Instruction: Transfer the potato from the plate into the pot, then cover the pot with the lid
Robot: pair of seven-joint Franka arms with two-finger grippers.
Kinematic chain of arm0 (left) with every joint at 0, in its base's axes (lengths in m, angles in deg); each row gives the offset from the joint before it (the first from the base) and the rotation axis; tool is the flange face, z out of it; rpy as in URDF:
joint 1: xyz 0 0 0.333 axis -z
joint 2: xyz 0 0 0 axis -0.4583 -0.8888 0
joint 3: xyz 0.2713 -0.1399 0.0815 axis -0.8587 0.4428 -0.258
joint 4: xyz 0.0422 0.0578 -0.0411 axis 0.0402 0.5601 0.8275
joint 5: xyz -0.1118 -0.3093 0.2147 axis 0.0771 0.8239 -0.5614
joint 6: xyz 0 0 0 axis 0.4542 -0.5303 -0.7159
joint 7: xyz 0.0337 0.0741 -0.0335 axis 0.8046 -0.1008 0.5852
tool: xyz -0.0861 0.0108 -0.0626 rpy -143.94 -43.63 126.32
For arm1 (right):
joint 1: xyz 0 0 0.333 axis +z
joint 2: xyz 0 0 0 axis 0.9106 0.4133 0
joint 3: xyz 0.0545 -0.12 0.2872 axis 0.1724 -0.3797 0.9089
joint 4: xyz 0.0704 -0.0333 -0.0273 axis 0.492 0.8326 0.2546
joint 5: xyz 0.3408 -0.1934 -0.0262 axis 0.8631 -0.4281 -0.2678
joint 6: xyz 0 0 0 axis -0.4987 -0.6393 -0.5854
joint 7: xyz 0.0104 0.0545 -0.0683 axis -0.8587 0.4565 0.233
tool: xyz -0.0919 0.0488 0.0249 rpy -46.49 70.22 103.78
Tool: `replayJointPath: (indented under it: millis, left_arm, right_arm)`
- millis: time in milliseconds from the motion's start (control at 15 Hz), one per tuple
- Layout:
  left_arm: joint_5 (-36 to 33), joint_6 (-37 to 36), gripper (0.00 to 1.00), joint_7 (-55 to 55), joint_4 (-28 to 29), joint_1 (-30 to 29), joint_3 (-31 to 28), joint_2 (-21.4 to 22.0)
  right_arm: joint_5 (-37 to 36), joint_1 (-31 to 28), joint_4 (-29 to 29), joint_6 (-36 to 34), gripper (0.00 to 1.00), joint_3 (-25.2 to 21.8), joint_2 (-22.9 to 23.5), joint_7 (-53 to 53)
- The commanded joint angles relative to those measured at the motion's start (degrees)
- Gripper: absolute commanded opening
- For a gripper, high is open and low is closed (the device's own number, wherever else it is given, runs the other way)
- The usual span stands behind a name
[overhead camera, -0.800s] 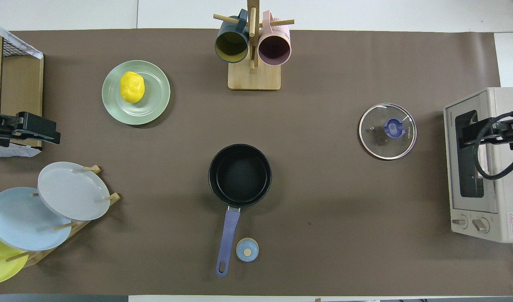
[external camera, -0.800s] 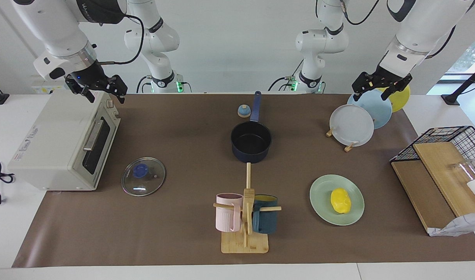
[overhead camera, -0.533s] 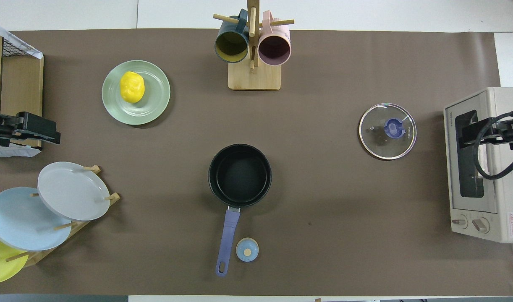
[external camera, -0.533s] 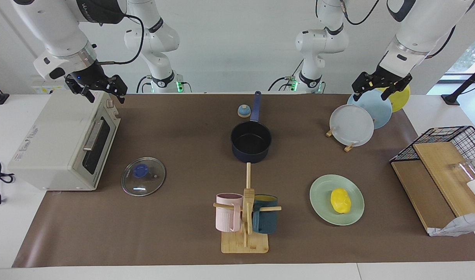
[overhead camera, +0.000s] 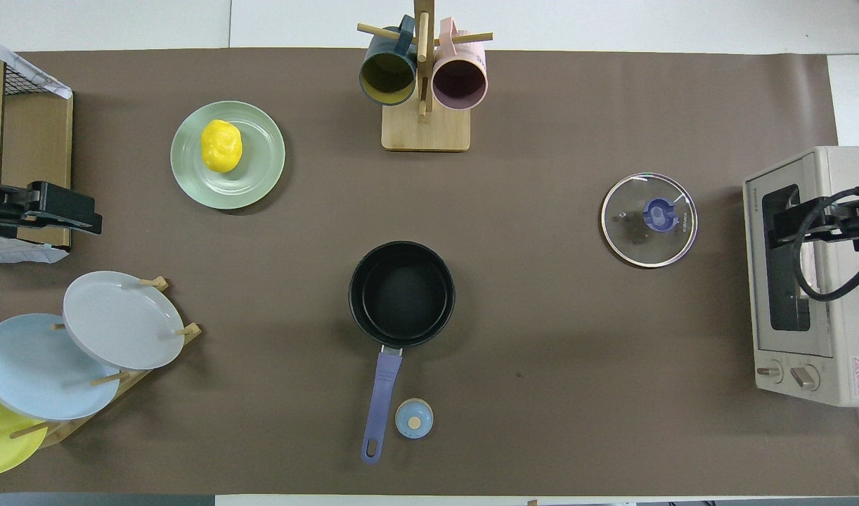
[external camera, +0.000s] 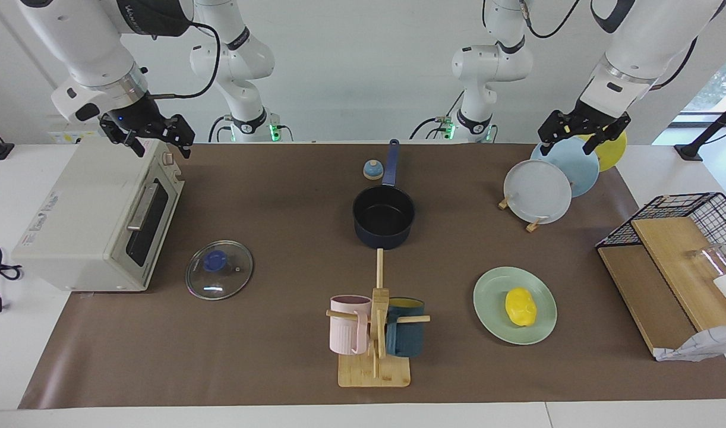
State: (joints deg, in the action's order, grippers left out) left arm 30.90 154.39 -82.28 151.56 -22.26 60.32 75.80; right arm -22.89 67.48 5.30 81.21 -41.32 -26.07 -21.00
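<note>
The yellow potato (external camera: 520, 307) (overhead camera: 221, 145) lies on the mint-green plate (external camera: 491, 297) (overhead camera: 257, 165) toward the left arm's end of the table. The dark blue pot (external camera: 384, 217) (overhead camera: 401, 295) stands empty mid-table, nearer to the robots than the plate, its handle pointing toward the robots. The glass lid (external camera: 219, 269) (overhead camera: 649, 220) lies flat on the mat in front of the toaster oven. My left gripper (external camera: 568, 142) (overhead camera: 64, 214) is open and empty, raised near the plate rack. My right gripper (external camera: 163, 148) (overhead camera: 788, 225) is open and empty, raised over the toaster oven.
A toaster oven (external camera: 95, 214) stands at the right arm's end. A wooden mug rack (external camera: 375, 333) with two mugs stands farther from the robots than the pot. A small bell (external camera: 372, 170) sits beside the pot's handle. A plate rack (external camera: 538, 190) and a wire basket (external camera: 672, 238) are at the left arm's end.
The left gripper has shifted very slightly in the overhead view. Nothing else has moved.
</note>
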Motion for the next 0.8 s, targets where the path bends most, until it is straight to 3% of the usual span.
replayJointPath:
  millis: [0,267,400,733]
  left_arm:
    - [0.62,2.68,1.0,-0.78,-0.35,0.78,-0.34,-1.8]
    - [0.71,9.54,1.0,-0.87,-0.96,0.87,0.01,-9.52]
    - [0.53,13.39,1.0,-1.83,-3.32,1.39,0.1,-16.1]
    - [0.53,24.74,1.0,-6.39,-7.36,0.96,0.1,-27.7]
  right_arm:
    - [1.15,-0.14,1.14,0.67,1.0,-0.17,-0.87,0.8]
    - [1.15,-0.23,1.14,0.67,1.0,-0.17,-0.87,0.8]
    - [1.15,-0.14,1.14,0.67,1.0,-0.17,-0.87,0.8]
    - [1.15,-0.14,1.14,0.67,1.0,-0.17,-0.87,0.8]
